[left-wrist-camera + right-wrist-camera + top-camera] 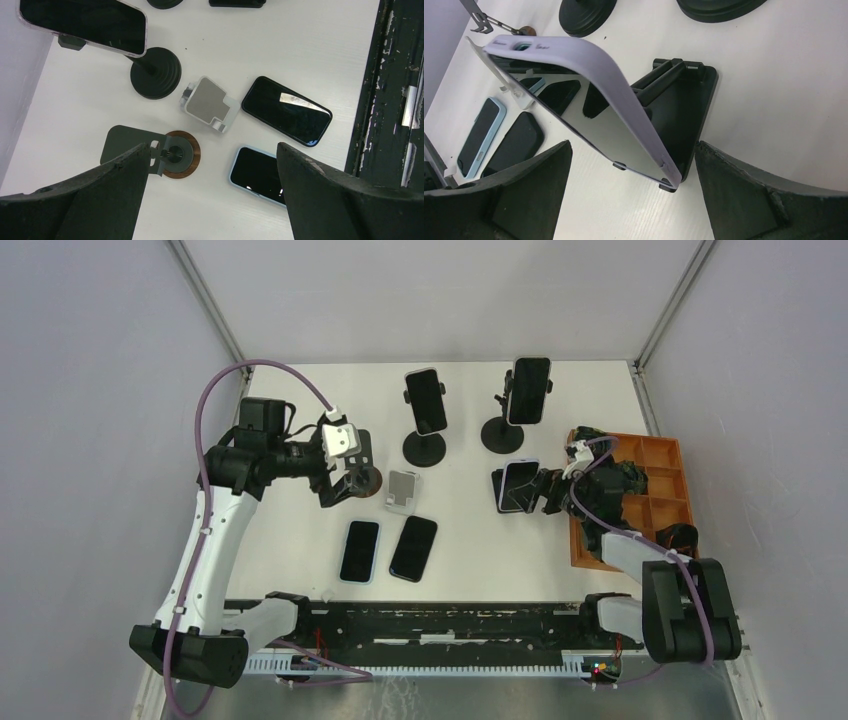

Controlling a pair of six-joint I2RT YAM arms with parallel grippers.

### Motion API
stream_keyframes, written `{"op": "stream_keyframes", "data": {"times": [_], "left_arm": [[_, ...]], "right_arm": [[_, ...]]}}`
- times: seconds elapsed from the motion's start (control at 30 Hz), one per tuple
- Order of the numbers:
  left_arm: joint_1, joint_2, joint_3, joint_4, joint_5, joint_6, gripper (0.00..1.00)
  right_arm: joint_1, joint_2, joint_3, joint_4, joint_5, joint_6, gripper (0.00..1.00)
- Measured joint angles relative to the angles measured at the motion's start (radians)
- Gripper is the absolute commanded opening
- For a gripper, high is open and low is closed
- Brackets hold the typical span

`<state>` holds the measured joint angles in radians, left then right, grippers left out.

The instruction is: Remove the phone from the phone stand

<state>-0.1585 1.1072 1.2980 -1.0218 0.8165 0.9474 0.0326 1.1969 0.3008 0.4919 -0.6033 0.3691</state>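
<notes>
Lavender-cased phone [589, 90] leans on the black folding stand [696, 107] at the right of the worktop [774, 100]; it hides most of the stand's cradle. Right gripper [631, 150]: fingers spread wide either side of the phone's lower end, apart from it. Left gripper [212, 147]: spread wide, holding nothing.

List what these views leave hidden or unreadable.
Top view: orange tray's left half, covered by the right arm.
Left wrist view: blue-cased phone's end, behind a finger of the left pincer; clamped phone, cut by the top edge.
Right wrist view: black stand, mostly behind the lavender phone.
</notes>
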Motion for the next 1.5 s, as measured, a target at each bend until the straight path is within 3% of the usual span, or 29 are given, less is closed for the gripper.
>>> {"op": "stream_keyframes", "data": {"times": [0.27,0.67,0.77,0.9,0.93,1.2,1.37,1.5], "left_arm": [[0.000,0.007,0.000,-0.018,0.008,0.000,1.00],[0.000,0.011,0.000,-0.025,0.024,0.000,1.00],[0.000,0.011,0.000,-0.028,0.024,0.000,1.00],[0.000,0.011,0.000,-0.036,0.024,0.001,1.00],[0.000,0.011,0.000,-0.039,0.024,0.001,1.00],[0.000,0.013,0.000,-0.043,0.026,0.001,1.00],[0.000,0.021,0.000,-0.045,0.042,0.001,1.00],[0.000,0.027,0.000,-0.045,0.067,0.003,1.00]], "right_arm": [[0.001,0.156,0.010,0.156,-0.029,0.012,0.96],[0.134,0.239,0.011,0.293,-0.042,0.066,0.62],[0.149,0.239,0.011,0.299,-0.035,0.072,0.47],[0.157,0.234,0.009,0.298,-0.025,0.078,0.18],[0.158,0.231,0.008,0.298,-0.023,0.071,0.15],[0.161,0.201,0.000,0.270,-0.013,0.075,0.00],[0.198,0.147,0.000,0.220,-0.015,0.089,0.00],[0.297,0.093,0.002,0.226,-0.040,0.154,0.00]]}}
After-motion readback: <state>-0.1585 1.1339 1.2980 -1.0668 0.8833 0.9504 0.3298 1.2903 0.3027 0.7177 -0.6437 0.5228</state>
